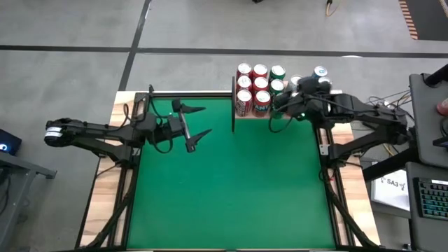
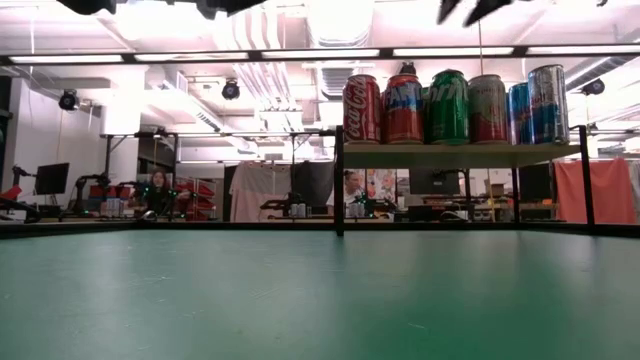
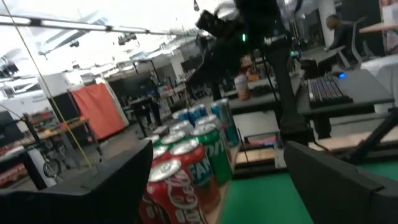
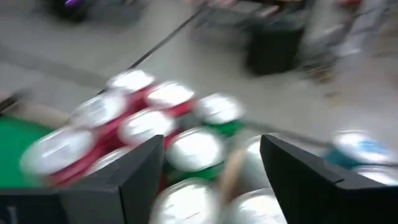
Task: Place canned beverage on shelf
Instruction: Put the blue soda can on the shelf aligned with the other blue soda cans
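1. Over the green felt tabletop (image 1: 231, 182), toward its left rear, hangs the left gripper (image 1: 195, 124), its two dark fingers spread wide with nothing between them.
2. Ahead of that gripper, to its right along the far table edge, stands the small light-wood shelf on thin black posts (image 2: 460, 156); the left wrist view looks past its fingers at the cans crowded on the board.
3. Upright on the shelf sit the beverage cans: red cola cans (image 1: 243, 84), green soda cans (image 2: 448, 106) and blue-and-silver cans (image 2: 547, 103), packed in touching rows.
4. Above the shelf's right half hovers the right gripper (image 1: 287, 103), its fingers set wide apart and holding nothing; the right wrist view shows silver can tops (image 4: 196, 149) directly below and between the fingers.
5. Just beside that gripper, at the right end, stands a blue-topped can (image 1: 320, 72).
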You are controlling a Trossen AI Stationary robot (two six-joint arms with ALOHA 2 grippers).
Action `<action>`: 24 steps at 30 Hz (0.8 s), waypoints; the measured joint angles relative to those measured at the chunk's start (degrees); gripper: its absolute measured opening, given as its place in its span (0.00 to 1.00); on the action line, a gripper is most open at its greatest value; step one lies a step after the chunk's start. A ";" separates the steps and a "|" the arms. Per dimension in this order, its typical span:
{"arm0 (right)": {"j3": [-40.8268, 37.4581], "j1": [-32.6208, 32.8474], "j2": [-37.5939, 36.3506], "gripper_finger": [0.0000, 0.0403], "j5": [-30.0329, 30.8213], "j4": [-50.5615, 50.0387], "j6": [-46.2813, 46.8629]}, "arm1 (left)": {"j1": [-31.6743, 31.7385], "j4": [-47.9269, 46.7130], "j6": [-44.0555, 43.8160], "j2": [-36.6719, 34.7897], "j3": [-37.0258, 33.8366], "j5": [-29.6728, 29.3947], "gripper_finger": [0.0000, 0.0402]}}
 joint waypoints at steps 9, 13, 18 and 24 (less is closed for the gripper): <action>13.48 0.49 9.03 0.44 -33.41 -5.58 0.92 | 0.00 -4.78 0.94 -0.49 0.00 -0.06 0.86; 20.13 0.49 12.71 0.28 -38.55 -18.93 8.56 | -0.02 -7.20 2.25 -1.17 0.00 -2.69 0.86; 25.17 0.47 14.33 0.07 -44.65 -24.79 13.19 | 0.00 -9.70 3.02 -2.26 0.00 -6.54 0.86; 28.49 -1.09 14.39 0.03 -43.58 -26.15 14.33 | -0.02 -11.00 3.72 -3.10 0.00 -6.77 0.86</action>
